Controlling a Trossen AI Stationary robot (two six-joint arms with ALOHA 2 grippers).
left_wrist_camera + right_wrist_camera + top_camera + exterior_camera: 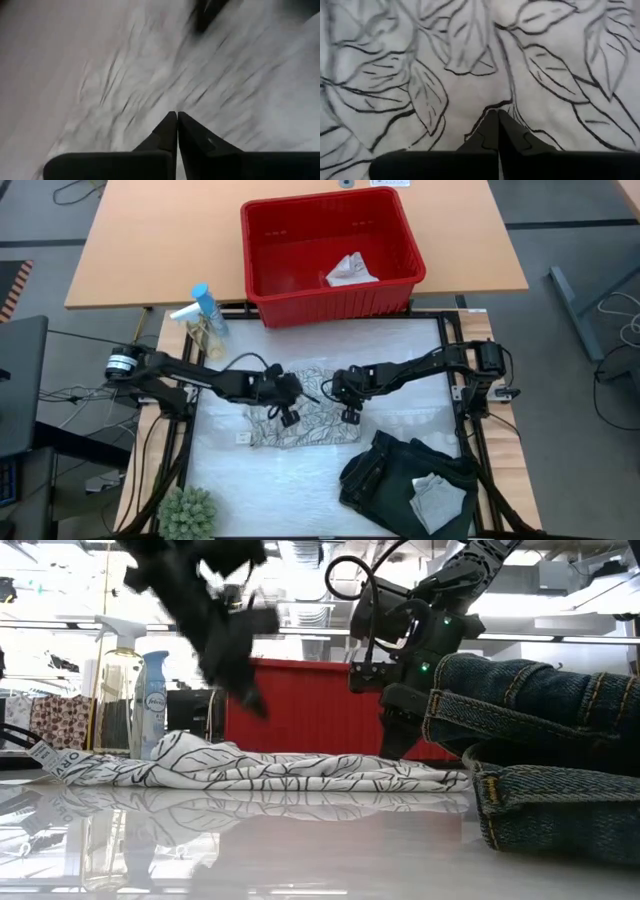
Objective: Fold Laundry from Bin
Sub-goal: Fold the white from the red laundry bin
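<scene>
The white-grey leaf-patterned cloth (300,425) lies crumpled flat on the white table top, mid-table; it also shows in the low view (280,772). My left gripper (289,417) is shut and hangs just above the cloth's middle (255,705). My right gripper (350,415) is shut, its tips down at the cloth's right part (393,745). The dark garment (390,470) lies bunched at the near right with a small grey cloth (438,498) on it. The red bin (330,205) stands at the far side with a small whitish cloth (350,272) inside. My right gripper's shut fingertips (490,125) come down from above, slanting, onto the leaf cloth's top surface (470,75) near its right end. I cannot tell whether any cloth is pinched between them. The cloth lies on the table, slack.
A spray bottle (205,305) and a clear bottle stand at the far left corner of the work area. A green plant (188,515) sits at the near left. The dark garment's denim folds (560,740) rise close at the near right.
</scene>
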